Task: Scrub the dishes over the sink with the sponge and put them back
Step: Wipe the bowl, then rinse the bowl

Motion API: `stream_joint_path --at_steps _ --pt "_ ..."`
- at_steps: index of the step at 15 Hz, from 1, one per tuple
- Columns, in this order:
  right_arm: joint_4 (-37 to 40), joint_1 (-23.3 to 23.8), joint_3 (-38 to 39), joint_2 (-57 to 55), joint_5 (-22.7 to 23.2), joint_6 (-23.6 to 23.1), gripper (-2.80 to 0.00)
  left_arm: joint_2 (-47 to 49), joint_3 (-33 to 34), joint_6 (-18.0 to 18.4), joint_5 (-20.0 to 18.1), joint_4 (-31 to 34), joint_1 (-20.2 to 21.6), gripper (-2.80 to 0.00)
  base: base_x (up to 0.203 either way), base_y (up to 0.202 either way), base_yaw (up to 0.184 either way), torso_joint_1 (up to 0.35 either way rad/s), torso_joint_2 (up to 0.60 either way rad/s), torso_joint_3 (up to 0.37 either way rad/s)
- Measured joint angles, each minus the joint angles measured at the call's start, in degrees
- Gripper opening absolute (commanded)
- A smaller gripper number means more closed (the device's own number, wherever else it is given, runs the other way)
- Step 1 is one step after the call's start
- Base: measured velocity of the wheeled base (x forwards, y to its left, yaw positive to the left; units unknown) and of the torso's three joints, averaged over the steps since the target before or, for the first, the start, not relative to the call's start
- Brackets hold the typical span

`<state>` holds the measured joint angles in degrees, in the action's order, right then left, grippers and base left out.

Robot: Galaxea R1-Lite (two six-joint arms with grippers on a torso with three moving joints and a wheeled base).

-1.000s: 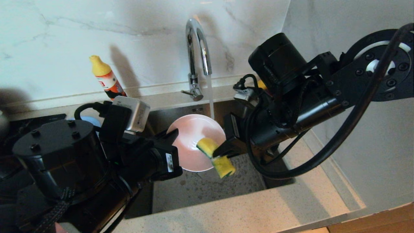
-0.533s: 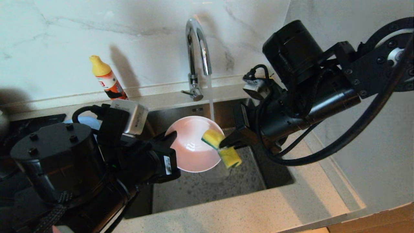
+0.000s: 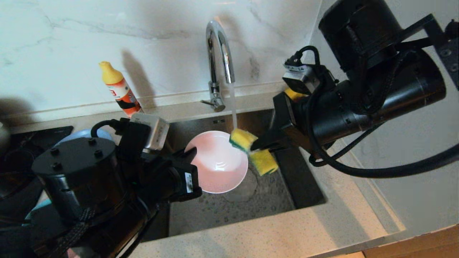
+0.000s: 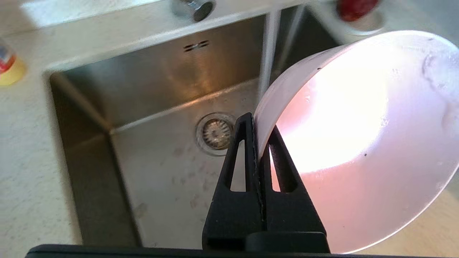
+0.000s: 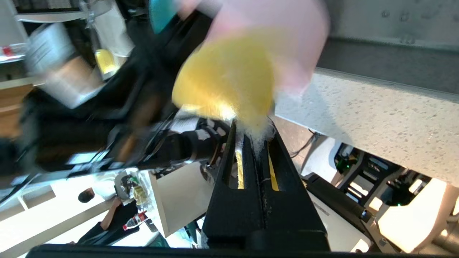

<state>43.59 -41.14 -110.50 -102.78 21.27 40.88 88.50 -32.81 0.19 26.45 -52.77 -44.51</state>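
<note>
My right gripper [image 3: 259, 146] has lifted the sponge [image 3: 254, 151] up and back across the bowl [image 3: 217, 162], from low inside it to the far rim under the faucet [image 3: 218, 57] stream, so I judge a scrub stroke is finishing on this dish. Right jaws are pinched tight on the sponge's middle, folding it. My left gripper [image 4: 259, 143] is clamped on the bowl's near rim, holding it tilted over the sink [image 4: 157, 118]. Bowl is pale pink, glossy, wet, foam near its rim.

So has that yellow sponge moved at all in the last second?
Yes. The sponge, pinched in the right gripper, has travelled up the pale pink-white bowl toward the faucet, from its lower rim to its upper right rim.
</note>
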Motion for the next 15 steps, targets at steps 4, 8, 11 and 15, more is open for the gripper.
stream_joint_path --at_steps 4,8,11,15 --pt "0.4 -0.12 0.22 3.21 0.77 -1.91 -2.8 2.52 -3.64 -2.31 0.44 5.4 2.85 -2.8 0.0 0.0 0.0 0.0 0.0 0.0" --pt "1.28 1.37 0.96 6.17 0.89 -2.89 -2.8 2.33 -14.25 -12.77 -0.42 26.35 4.27 -2.8 0.0 0.0 0.0 0.0 0.0 0.0" --pt "1.58 2.8 1.88 7.87 1.62 -3.34 -2.8 2.09 -26.59 -23.99 -4.91 49.45 5.06 -2.8 0.0 0.0 0.0 0.0 0.0 0.0" --pt "1.32 4.23 4.41 9.43 2.82 -3.47 -2.8 5.46 -32.67 -28.91 -7.69 62.16 7.63 -2.8 0.0 0.0 0.0 0.0 0.0 0.0"
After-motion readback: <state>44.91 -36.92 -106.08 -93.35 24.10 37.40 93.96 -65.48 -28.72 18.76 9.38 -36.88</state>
